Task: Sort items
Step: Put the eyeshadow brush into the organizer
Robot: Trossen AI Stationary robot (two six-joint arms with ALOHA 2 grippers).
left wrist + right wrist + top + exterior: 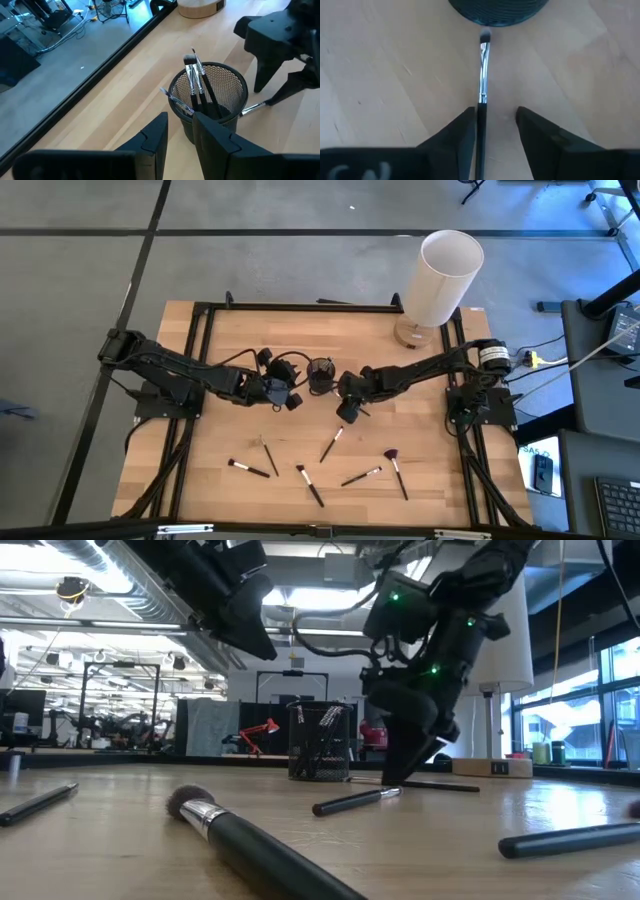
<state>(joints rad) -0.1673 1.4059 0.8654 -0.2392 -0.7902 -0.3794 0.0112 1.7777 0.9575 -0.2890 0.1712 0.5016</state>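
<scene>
A small black mesh cup [321, 373] stands mid-table with several brushes [196, 80] upright in it. My left gripper [288, 395] hovers just left of the cup [220, 85], fingers slightly open and empty [180, 135]. My right gripper [350, 412] is low at the table, right of the cup and open [495, 135]. Its fingers stand on either side of a thin black-handled brush [483, 75]. That brush lies flat with its tip toward the cup [495, 10]. Several more brushes lie nearer the front edge, including a fan-headed one [392, 457]. My right gripper comes down steeply over the brush's black handle [481, 120], fingers lying along it. The handle runs close beside one finger [465, 137]; whether it touches that finger I cannot tell. The brush lies flat on the table.
A tall white cylinder [445, 275] on a wooden base [415, 332] stands at the far right corner. Loose brushes [310, 485] [248, 469] [360, 477] lie scattered along the near side. In the low view a large brush [250, 840] lies close to the camera. A black frame [300, 307] borders the table.
</scene>
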